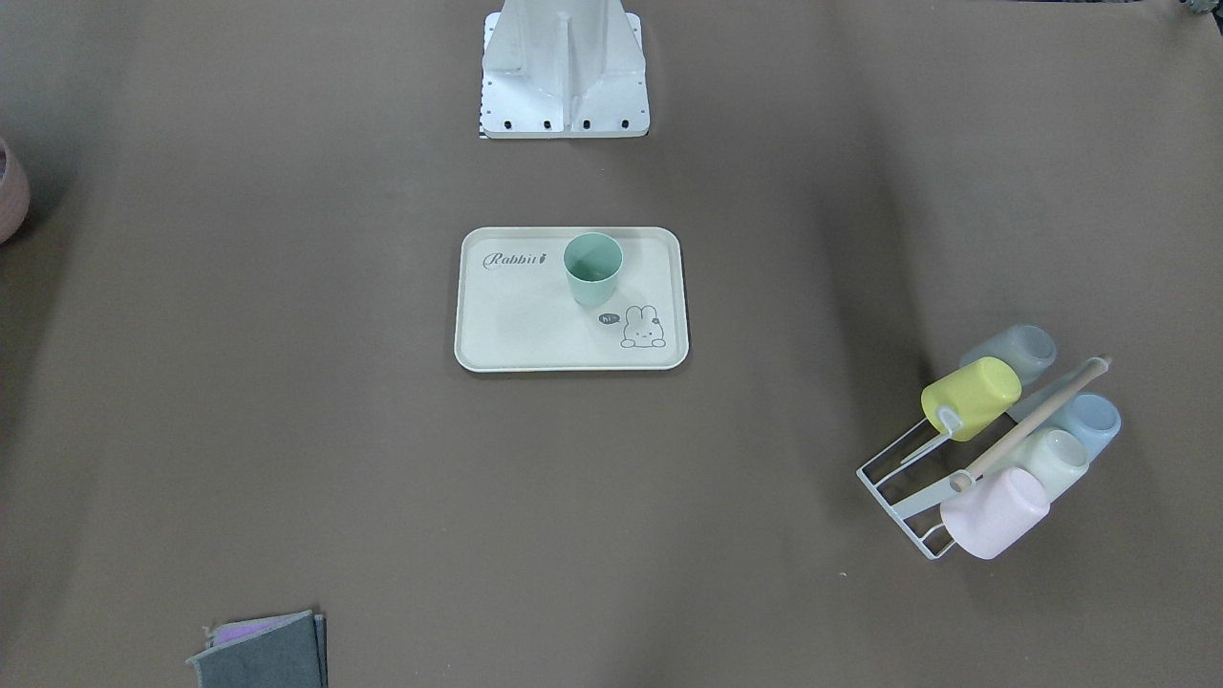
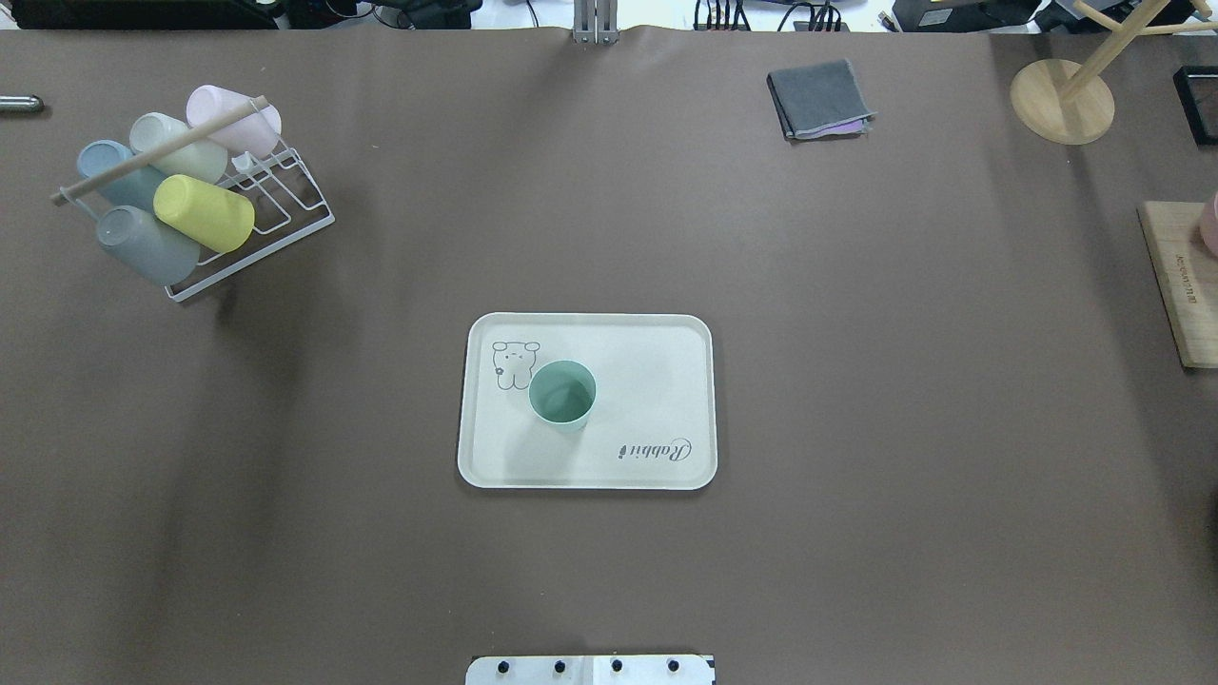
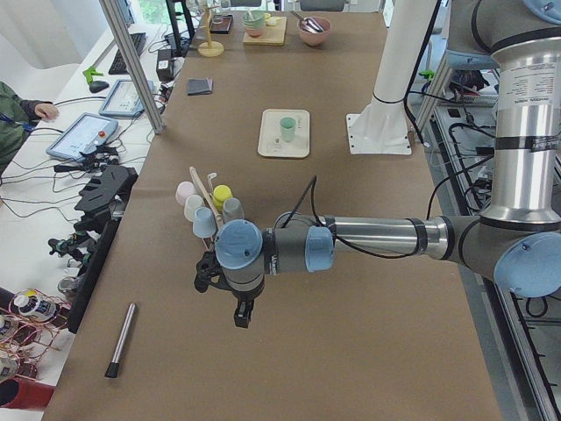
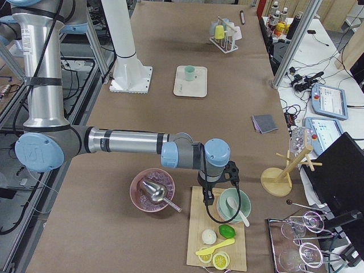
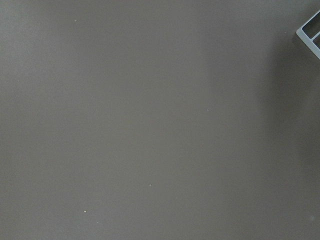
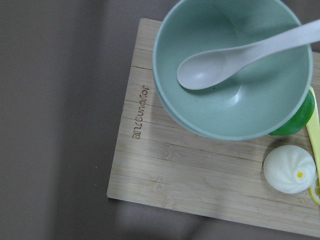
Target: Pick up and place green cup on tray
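Left gripper (image 3: 243, 319), right gripper (image 4: 209, 200): both empty; cannot tell whether either is open. Mint-green plastic cup (image 1: 592, 270) stands upright on cream rectangular plastic tray (image 1: 516, 325).

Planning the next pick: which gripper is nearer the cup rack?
Left. The left gripper hangs close by the cup rack; the right gripper is at the table's opposite end, above the wooden board.

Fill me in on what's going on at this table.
The green cup stands upright on the tray, beside its bunny drawing, so the placing looks done. Nothing touches it. Both arms are far away: the left gripper hangs over bare table near the cup rack, and the right gripper hangs over the cutting board with the green bowl. Whether either gripper is open cannot be told.
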You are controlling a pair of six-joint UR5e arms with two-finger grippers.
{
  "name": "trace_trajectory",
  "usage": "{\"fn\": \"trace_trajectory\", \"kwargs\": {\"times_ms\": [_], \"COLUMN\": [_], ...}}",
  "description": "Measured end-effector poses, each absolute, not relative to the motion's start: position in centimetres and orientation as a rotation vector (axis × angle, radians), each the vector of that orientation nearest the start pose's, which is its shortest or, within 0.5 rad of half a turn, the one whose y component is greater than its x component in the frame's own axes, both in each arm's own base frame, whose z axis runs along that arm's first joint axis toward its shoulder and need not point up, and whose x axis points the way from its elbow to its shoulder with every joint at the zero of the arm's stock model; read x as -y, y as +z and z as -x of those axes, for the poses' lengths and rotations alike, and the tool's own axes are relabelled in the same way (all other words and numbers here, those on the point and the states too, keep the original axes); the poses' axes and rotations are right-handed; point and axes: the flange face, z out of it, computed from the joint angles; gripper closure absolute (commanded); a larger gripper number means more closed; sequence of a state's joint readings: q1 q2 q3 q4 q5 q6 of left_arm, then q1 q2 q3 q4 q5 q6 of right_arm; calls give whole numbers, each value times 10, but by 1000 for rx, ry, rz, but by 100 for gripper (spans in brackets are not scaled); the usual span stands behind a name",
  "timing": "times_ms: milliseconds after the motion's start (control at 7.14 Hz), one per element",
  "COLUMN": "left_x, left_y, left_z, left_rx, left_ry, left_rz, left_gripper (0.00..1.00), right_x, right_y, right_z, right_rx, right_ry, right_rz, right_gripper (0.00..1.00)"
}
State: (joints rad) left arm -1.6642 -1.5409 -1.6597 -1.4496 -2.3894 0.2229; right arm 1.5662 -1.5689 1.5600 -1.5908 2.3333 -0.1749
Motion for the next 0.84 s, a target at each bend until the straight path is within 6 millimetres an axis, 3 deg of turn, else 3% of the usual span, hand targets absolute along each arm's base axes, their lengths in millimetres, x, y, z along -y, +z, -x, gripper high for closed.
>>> {"fn": "trace_trajectory", "kwargs": {"times_ms": [280,841], "left_x": [479,487], "left_y": [622,612], "left_z": [98,97], "left_rx": [-778,-762], "left_ry": [73,106], "left_rz": [-58,-143], "left_gripper": [1,1], "right_x": [490,489], "right_y": [668,669], "right_z": [-62,-62], "right_rx": [762,762], "right_ry": [-159,-159], "right_rz": [-34,-32], "right_gripper": [0,0]}}
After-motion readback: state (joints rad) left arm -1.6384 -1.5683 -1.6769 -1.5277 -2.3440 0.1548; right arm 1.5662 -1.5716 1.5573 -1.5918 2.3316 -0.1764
